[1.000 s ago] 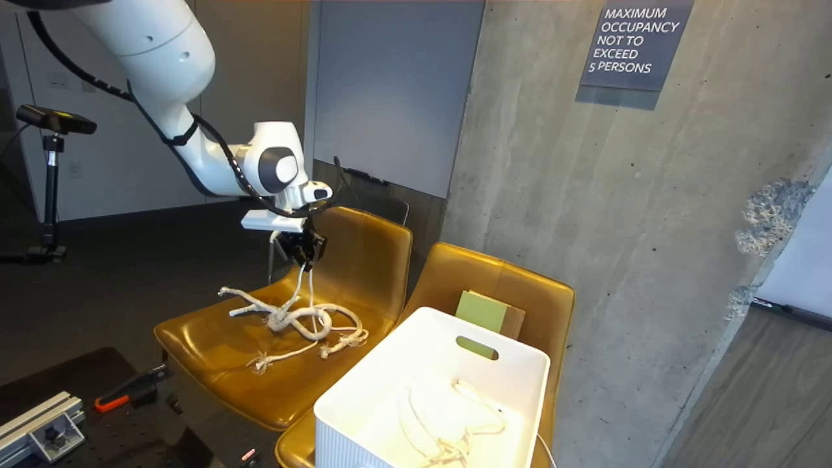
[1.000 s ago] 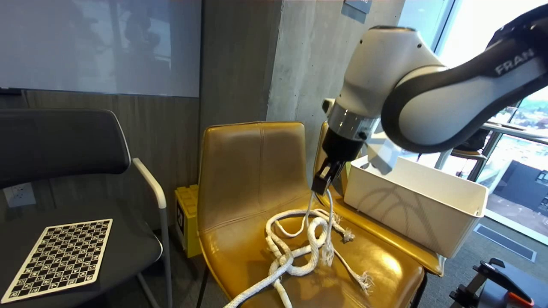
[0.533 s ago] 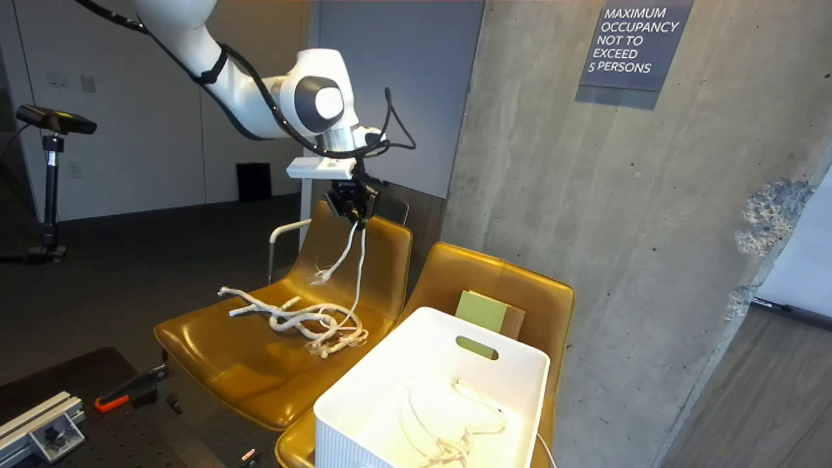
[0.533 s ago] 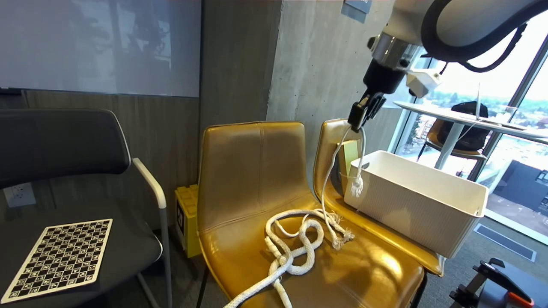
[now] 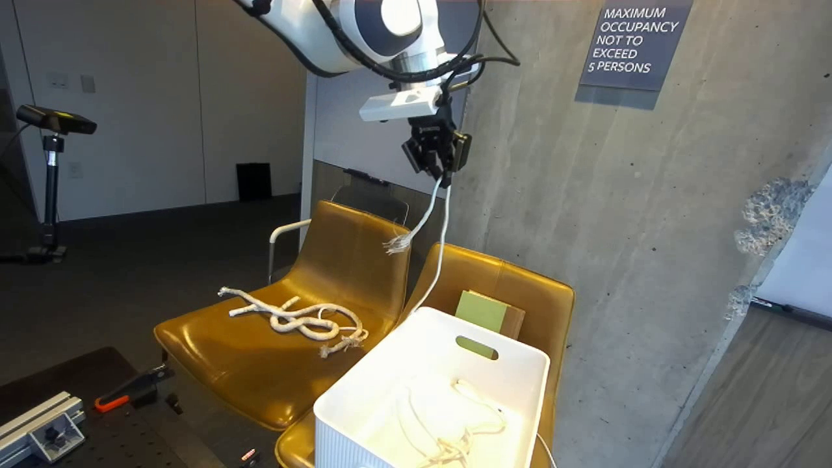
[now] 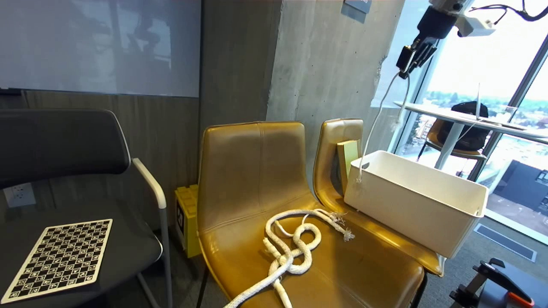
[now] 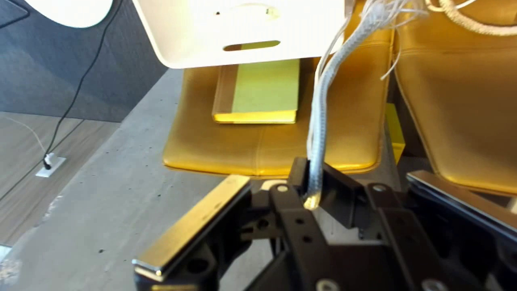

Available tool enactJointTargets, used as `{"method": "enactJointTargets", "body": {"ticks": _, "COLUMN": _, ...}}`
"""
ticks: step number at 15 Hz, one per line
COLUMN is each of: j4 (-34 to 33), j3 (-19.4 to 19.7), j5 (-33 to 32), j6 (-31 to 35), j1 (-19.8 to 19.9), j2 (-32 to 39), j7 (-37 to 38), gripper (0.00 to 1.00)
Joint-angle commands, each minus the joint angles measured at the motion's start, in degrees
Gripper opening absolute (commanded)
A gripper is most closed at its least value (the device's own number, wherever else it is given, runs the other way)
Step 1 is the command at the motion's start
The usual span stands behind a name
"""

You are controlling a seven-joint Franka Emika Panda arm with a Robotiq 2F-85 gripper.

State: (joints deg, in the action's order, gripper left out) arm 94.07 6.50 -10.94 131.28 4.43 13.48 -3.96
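1. Clamped with the gripper (image 7: 312, 171) on thin white rope (image 7: 322, 93), pinched between the tips.
2. Held higher than the top edges of the bin chair (image 5: 539, 286) and the neighbouring chair (image 6: 252, 167), both tan.
3. Hanging from the grip in two strands: on the shorter, ending in a frayed tuft in mid-air; on the longer, reaching down outside the white bin (image 6: 415, 209), near the corner toward the backrest and the neighbouring chair. Touching the bin's wall or apart: cannot tell.
4. Holding loose pale cord (image 5: 455, 448) on the bin's floor; standing on the seat of the bin chair, with the slotted end toward the backrest.
5. Supporting a green book (image 5: 480, 311) at that backrest, just behind the slotted end.
6. Bearing, on the neighbouring chair, thick white rope (image 6: 286, 263) in loops, with an end at the seat's side edge away from the bin and frayed tufts near the edge facing it.
7. Carrying, in an exterior view, a checkered board (image 6: 62, 259) on the seat of a black chair (image 6: 64, 141), with a yellow box (image 6: 192, 231) set between that and the neighbouring chair, farther back.
8. Showing an orange-handled tool (image 5: 138, 389) on a dark tabletop (image 5: 143, 448), toward the edge facing the chairs.
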Motion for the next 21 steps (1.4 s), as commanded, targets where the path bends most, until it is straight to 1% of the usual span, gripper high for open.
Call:
{"method": "enactJointTargets", "body": {"ticks": 1, "j4": -4.5, "j3": 0.9, "j5": 2.5, "j6": -3.3, "j1": 3.3, "j2": 0.0, "j7": -2.7, "gripper": 0.02}}
{"method": "enactJointTargets", "body": {"ticks": 5, "j4": -8.4, "j3": 2.2, "j5": 4.2, "j6": -4.6, "j1": 6.6, "j2": 1.4, "j7": -4.3, "gripper": 0.02}}
{"method": "enactJointTargets", "body": {"ticks": 7, "j4": -8.7, "j3": 2.7, "j5": 4.7, "j6": -4.4, "j1": 7.6, "j2": 1.6, "j7": -4.6, "gripper": 0.02}}
{"method": "enactJointTargets", "body": {"ticks": 11, "j4": -3.2, "j3": 2.5, "j5": 4.0, "j6": -2.3, "j1": 7.7, "j2": 0.6, "j7": -4.0, "gripper": 0.02}}
{"method": "enactJointTargets", "body": {"ticks": 14, "j4": 0.2, "j3": 3.0, "j5": 3.0, "j6": -0.9, "j1": 7.7, "j2": 1.8, "j7": -3.6, "gripper": 0.02}}
{"method": "enactJointTargets", "body": {"ticks": 21, "j4": 3.7, "j3": 5.0, "j5": 0.4, "j6": 2.3, "j1": 8.8, "j2": 6.6, "j7": -3.4, "gripper": 0.02}}
